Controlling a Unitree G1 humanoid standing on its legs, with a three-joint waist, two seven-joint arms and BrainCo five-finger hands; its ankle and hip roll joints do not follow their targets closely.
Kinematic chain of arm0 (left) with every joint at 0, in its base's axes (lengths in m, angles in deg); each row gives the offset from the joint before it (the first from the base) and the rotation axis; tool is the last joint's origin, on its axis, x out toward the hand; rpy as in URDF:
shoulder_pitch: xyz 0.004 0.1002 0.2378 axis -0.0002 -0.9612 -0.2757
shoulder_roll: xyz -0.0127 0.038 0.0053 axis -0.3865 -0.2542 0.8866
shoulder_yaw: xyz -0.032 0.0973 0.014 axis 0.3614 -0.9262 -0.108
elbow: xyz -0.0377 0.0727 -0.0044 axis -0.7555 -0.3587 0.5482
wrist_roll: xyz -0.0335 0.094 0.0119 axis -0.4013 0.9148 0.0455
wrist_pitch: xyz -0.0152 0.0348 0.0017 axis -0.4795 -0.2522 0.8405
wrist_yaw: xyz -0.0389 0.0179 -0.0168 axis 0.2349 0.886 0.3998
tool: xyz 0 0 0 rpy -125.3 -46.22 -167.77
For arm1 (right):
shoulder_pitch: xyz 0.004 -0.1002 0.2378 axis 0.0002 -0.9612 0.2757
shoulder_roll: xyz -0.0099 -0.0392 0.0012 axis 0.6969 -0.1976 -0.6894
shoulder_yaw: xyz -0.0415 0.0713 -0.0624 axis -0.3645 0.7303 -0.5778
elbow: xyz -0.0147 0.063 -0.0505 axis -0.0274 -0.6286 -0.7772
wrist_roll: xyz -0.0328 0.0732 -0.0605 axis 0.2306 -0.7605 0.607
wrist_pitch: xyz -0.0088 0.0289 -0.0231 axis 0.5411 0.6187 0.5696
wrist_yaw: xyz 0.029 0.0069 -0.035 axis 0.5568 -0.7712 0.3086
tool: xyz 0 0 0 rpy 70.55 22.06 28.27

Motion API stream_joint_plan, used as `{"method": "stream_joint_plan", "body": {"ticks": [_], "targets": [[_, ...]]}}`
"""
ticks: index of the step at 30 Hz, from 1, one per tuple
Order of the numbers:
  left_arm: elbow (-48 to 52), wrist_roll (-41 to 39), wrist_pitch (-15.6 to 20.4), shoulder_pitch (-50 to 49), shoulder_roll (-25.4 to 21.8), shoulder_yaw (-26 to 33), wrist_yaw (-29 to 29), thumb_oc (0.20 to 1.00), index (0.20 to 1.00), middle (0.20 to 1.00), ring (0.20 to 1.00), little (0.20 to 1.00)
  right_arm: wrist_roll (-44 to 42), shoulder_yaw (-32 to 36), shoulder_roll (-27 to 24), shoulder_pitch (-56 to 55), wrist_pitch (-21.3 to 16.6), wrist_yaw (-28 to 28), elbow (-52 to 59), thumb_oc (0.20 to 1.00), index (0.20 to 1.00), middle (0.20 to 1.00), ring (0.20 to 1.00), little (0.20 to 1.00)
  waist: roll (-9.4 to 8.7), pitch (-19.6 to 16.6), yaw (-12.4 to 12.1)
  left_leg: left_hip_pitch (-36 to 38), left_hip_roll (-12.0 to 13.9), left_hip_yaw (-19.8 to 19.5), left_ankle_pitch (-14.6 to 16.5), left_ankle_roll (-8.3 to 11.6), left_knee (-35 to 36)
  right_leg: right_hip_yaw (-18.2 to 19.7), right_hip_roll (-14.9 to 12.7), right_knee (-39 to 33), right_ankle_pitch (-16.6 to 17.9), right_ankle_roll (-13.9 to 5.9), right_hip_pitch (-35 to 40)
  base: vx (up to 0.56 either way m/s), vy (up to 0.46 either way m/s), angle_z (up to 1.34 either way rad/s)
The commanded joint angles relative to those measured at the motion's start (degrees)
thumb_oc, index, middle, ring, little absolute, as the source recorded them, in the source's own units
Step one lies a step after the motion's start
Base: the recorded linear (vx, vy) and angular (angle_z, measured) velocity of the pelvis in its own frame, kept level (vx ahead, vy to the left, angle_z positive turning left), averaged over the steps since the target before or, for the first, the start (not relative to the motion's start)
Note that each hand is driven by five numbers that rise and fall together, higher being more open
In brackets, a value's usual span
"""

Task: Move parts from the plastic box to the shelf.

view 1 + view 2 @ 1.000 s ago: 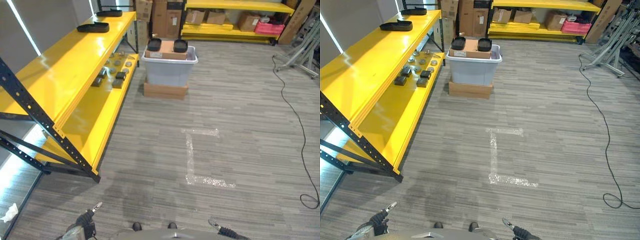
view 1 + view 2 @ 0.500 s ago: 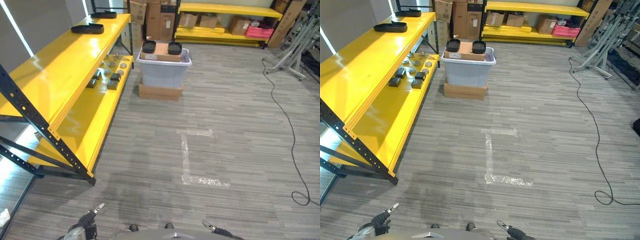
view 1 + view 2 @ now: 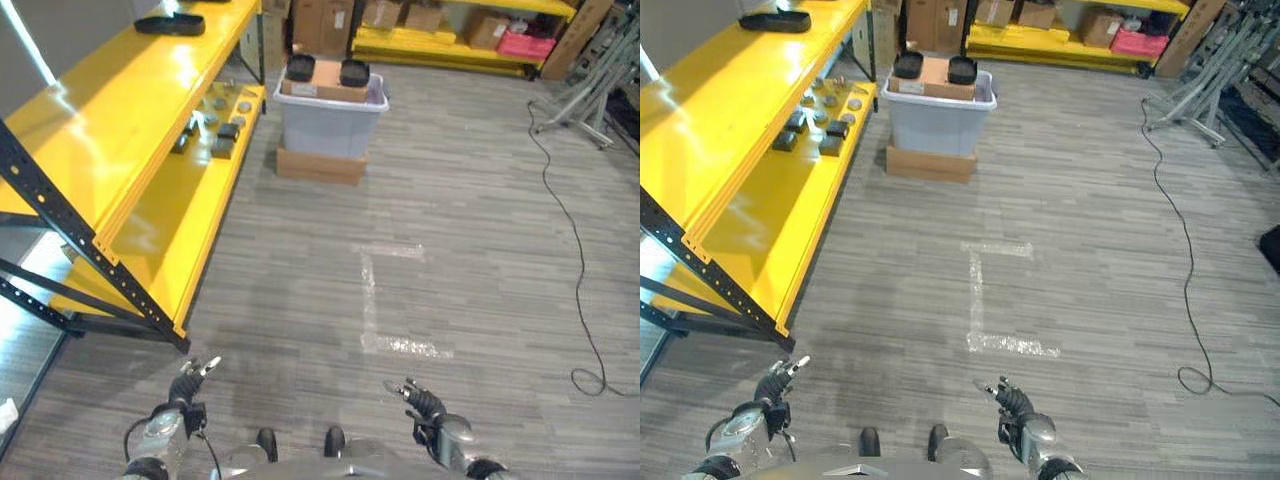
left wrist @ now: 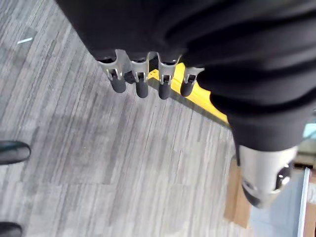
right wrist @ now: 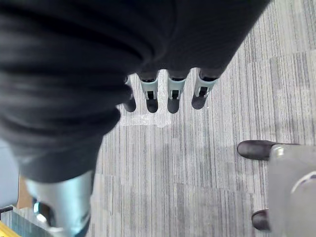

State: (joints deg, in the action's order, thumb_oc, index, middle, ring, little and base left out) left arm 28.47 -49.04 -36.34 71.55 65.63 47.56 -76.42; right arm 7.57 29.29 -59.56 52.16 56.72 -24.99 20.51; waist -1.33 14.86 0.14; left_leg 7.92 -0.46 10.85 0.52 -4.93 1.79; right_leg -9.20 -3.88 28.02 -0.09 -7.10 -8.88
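Note:
The grey plastic box [image 3: 330,128] stands far ahead on a flat cardboard base, with a cardboard piece and two black parts [image 3: 300,68] across its top. The yellow shelf [image 3: 110,140] runs along the left. A black part [image 3: 170,22] lies on its upper board and several small dark parts [image 3: 222,138] on its lower board. My left hand [image 3: 187,385] and right hand [image 3: 420,402] hang low at the bottom of the eye views, far from box and shelf. Both are open and hold nothing, with straight fingers [image 4: 140,85] and fingers [image 5: 160,98] over bare floor.
A white tape mark [image 3: 370,300] lies on the grey floor between me and the box. A second yellow rack [image 3: 450,45] with cardboard boxes and a pink crate [image 3: 520,42] lines the back wall. Metal stands [image 3: 600,90] are at the far right.
The camera has tipped downward, so the whole scene sits higher in the picture. Both hands now show more fully at the bottom edge. Box and shelf parts have not moved.

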Motion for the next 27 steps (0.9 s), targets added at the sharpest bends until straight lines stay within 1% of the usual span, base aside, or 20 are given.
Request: {"method": "stream_joint_plan", "body": {"ticks": [1, 3, 5, 6, 8, 9, 10, 11, 12, 13, 14, 15, 16, 18, 20, 22, 23, 24, 25, 27], "targets": [[0.07, -0.11, 1.15, -0.35, -0.27, 1.11, 0.92, 1.0, 1.0, 1.0, 1.0, 1.0, -0.91, -0.32, -1.75, -2.03, -2.28, 1.14, 0.94, 1.0, 1.0, 1.0, 1.0, 1.0, -0.24, -0.76, 1.4, 1.78, -2.5, -0.06, 6.2, -0.89, -1.37, -3.96, -3.07, -8.88, 8.02, -1.14, 0.64, 0.31, -0.067, -0.16], [0.67, -0.04, -0.49, -0.69, -0.92, 1.56, 1.47, 1.0, 1.0, 1.0, 1.0, 1.0, -0.09, 0.11, -1.77, -3.52, -1.51, 1.33, 1.6, 1.0, 1.0, 1.0, 1.0, 1.0, -1.12, 0.03, 2.8, 4.13, -3.11, -0.92, 8.07, -0.41, -2.11, -4.95, -3.62, -15.3, 10.93, -2.54, -1.51, 0.53, -0.164, 0.05], [0.11, 0.53, -1.34, -0.48, -0.81, 1.22, 1.17, 1.0, 1.0, 1.0, 1.0, 1.0, 1.99, 0.74, -1.56, -5.25, -0.81, 1.55, 1.34, 1.0, 1.0, 1.0, 1.0, 1.0, -1.5, 0.43, 4.32, 6.23, -3.33, -2.51, 10.45, -0.61, -2.76, -3.65, -3.95, -18.84, 12.88, -3.37, -3.66, 0.56, -0.218, 0.13], [-1.29, 0.11, -1.4, -0.38, -0.24, 1.18, 1.02, 1.0, 1.0, 1.0, 1.0, 1.0, 2.92, 0.8, -1.24, -6.48, -0.58, 1.69, 0.2, 1.0, 1.0, 1.0, 1.0, 1.0, -1.7, 0.06, 5.23, 7.52, -3.49, -3.35, 12.22, -0.61, -3.64, -2.81, -3.62, -20.09, 12.09, -2.66, -4.12, 0.5, -0.223, 0.33], [-2.86, -0.44, -1.89, -0.81, 0.79, 1.46, 0.58, 1.0, 1.0, 1.0, 1.0, 1.0, 2.42, 0.23, -1.34, -7.1, 0.94, 1.44, -1.62, 1.0, 1.0, 1.0, 1.0, 1.0, -1.13, -1.38, 5.6, 9.42, -2.45, -3.71, 12.93, 1.0, -4.95, -3.76, -2.38, -21.65, 8.85, 0.17, -1.16, 0.52, -0.262, 0.42], [-4.58, -0.21, -1.98, -1.05, 1.64, 1.52, 0.69, 1.0, 1.0, 1.0, 1.0, 1.0, 2.09, 0.28, -1.4, -6.84, 1.76, 1.79, -3.95, 1.0, 1.0, 1.0, 1.0, 1.0, -0.47, -2.21, 5.92, 9.65, -0.94, -3.61, 10.94, 2.46, -9.8, -2.71, -0.51, -22.18, 6.23, 2.32, 0.84, 0.35, -0.199, 0.22], [-4.94, -0.2, -2.03, -1.11, 1.83, 1.58, 0.69, 1.0, 1.0, 1.0, 1.0, 1.0, 2.25, 0.32, -1.43, -6.71, 1.83, 2.0, -4.45, 1.0, 1.0, 1.0, 1.0, 1.0, -0.32, -2.41, 6.01, 9.65, -0.51, -3.6, 9.95, 2.91, -11.37, -2.36, -0.1, -22.33, 5.81, 2.83, 1.25, 0.37, -0.227, 0.09], [-6.21, -0.3, -2.19, -1.35, 2.37, 1.85, 0.78, 1.0, 1.0, 1.0, 1.0, 1.0, 2.46, 0.36, -1.46, -6.34, 2.94, 2.67, -5.72, 1.0, 1.0, 1.0, 1.0, 1.0, -0.03, -2.97, 6.16, 9.09, 0.75, -3.59, 6.44, 4.27, -16.93, -1.38, 0.91, -22.73, 4.63, 4.18, 2.42, 0.43, -0.318, 0.01], [-7.72, -0.61, -2.52, -1.94, 3.39, 2.61, 0.92, 1.0, 1.0, 1.0, 1.0, 1.0, 3.15, 0.15, -1.6, -5.96, 3.86, 2.86, -7.23, 1.0, 1.0, 1.0, 1.0, 1.0, -0.67, -3.14, 5.41, 2.83, 2.49, -4.16, -0.65, 6.55, -33.39, 0.33, 1.77, -23.77, 2.85, 6.63, 5.59, 0.39, -0.295, 0.04], [-7.72, -0.61, -2.52, -1.93, 3.35, 2.62, 0.92, 1.0, 1.0, 1.0, 1.0, 1.0, 3.15, 0.15, -1.57, -5.95, 3.86, 2.86, -7.24, 1.0, 1.0, 1.0, 1.0, 1.0, -0.83, -3.3, 5.48, 2.63, 2.34, -4.22, -0.81, 6.53, -33.32, 0.3, 1.6, -23.78, 2.9, 6.63, 5.4, 0.4, -0.318, 0.02], [-8.09, -0.6, -2.85, -2.37, 3.81, 3.18, 0.74, 1.0, 1.0, 1.0, 1.0, 1.0, 3.38, 0.01, -1.83, -5.77, 4.21, 2.61, -7.72, 1.0, 1.0, 1.0, 1.0, 1.0, -1.52, -2.72, 4.46, -3.36, 2.74, -4.68, -2.63, 7.04, -44.34, 1.29, 1.77, -24.37, 2.18, 7.97, 7.66, 0.25, -0.194, -0.25], [-8.17, -0.43, -3.1, -2.61, 3.99, 3.51, 0.94, 1.0, 1.0, 1.0, 1.0, 1.0, 3.64, -0.08, -1.99, -5.68, 4.55, 2.21, -7.9, 1.0, 1.0, 1.0, 1.0, 1.0, -1.78, -2.37, 3.83, -8.65, 3.48, -5.34, -3.5, 6.98, -50.1, 1.67, 2.07, -24.7, 1.62, 8.76, 9.07, 0.33, -0.239, -0.38], [-8.19, -0.43, -3.32, -2.74, 4.05, 3.73, 1.27, 1.0, 1.0, 1.0, 1.0, 1.0, 3.84, -0.11, -2.05, -5.65, 4.93, 1.94, -7.99, 1.0, 1.0, 1.0, 1.0, 1.0, -2.19, -2.2, 3.36, -12.37, 3.48, -5.83, -4.29, 6.66, -52.17, 2.01, 2.03, -24.9, 1.17, 9.13, 10.04, 0.35, -0.158, -0.44], [-8.27, 0.65, -3.63, -2.92, 4.2, 4.07, 2.77, 1.0, 1.0, 1.0, 1.0, 1.0, 4.24, 0.32, -2.46, -5.47, 4.96, 1.99, -8.46, 1.0, 1.0, 1.0, 1.0, 1.0, -1.9, -1.28, 1.85, -17.62, 2.28, -5.93, -2.56, 5.01, -49.85, 3.15, 2.66, -25.21, 0.24, 9.13, 12.51, 0.38, -0.057, -0.28], [-8.36, 1.78, -2.85, -3.66, 4.4, 3.93, 3.21, 1.0, 1.0, 1.0, 1.0, 1.0, 3.9, 1.5, -2.45, -4.61, 4.44, 2.41, -8.79, 1.0, 1.0, 1.0, 1.0, 1.0, -0.75, -0.67, 0.17, -18.18, -0.26, -2.99, -1.94, 4.19, -30.87, 4.83, 4.33, -25.91, -1.44, 8.24, 14.92, 0.44, 0.074, -0.27], [-8.48, 1.37, -2.13, -4.5, 4.56, 3.76, 3.19, 1.0, 1.0, 1.0, 1.0, 1.0, 3.72, 1.91, -2.5, -4.09, 4.47, 2.5, -8.56, 1.0, 1.0, 1.0, 1.0, 1.0, 0.02, -0.44, -1.0, -18.74, -1.7, -3.16, -4.16, 4.82, -22.6, 6.33, 5.8, -26.05, -2.29, 7.77, 16.2, 0.49, 0.084, -0.56], [-7.94, 1.07, -1.4, -5.87, 4.39, 3.22, 3.05, 1.0, 1.0, 1.0, 1.0, 1.0, 3.32, 1.47, -2.58, -3.7, 4.75, 2.58, -8.22, 1.0, 1.0, 1.0, 1.0, 1.0, 1.51, -0.06, -3.35, -21.65, -3.03, -6.9, -9.77, 6.53, -12.35, 9.36, 8.51, -26.05, -3.54, 7.91, 18.31, 0.63, 0.082, -0.56], [-7.63, 1.04, -1.39, -6.35, 4.31, 2.98, 2.91, 1.0, 1.0, 1.0, 1.0, 1.0, 2.89, 1.16, -2.68, -3.54, 5.09, 2.66, -8.05, 1.0, 1.0, 1.0, 1.0, 1.0, 1.81, 0.14, -4.48, -23.1, -3.33, -8.48, -12.01, 7.18, -9.54, 10.58, 9.34, -26.26, -4.27, 8.21, 19.79, 0.68, 0.098, -0.54], [-7.42, 0.84, -1.39, -6.68, 4.11, 2.87, 2.99, 1.0, 1.0, 1.0, 1.0, 1.0, 2.4, 0.88, -2.9, -3.28, 5.5, 3.06, -8.07, 1.0, 1.0, 1.0, 1.0, 1.0, 1.97, 0.19, -5.38, -24.19, -3.66, -9.39, -12.96, 7.65, -8.2, 11.45, 9.88, -26.15, -5.1, 8.36, 20.9, 0.37, 0.066, -0.49], [-7.02, 0.58, -1.56, -7.02, 3.9, 3.02, 2.85, 1.0, 1.0, 1.0, 1.0, 1.0, 2.21, 0.31, -2.97, -2.74, 5.99, 3.16, -8.3, 1.0, 1.0, 1.0, 1.0, 1.0, 1.77, -0.32, -6.07, -23.23, -4.14, -8.35, -11.01, 6.87, -4.96, 12.52, 9.93, -26.15, -6.25, 8.1, 22.13, 0.32, 0.113, -0.78]]}}
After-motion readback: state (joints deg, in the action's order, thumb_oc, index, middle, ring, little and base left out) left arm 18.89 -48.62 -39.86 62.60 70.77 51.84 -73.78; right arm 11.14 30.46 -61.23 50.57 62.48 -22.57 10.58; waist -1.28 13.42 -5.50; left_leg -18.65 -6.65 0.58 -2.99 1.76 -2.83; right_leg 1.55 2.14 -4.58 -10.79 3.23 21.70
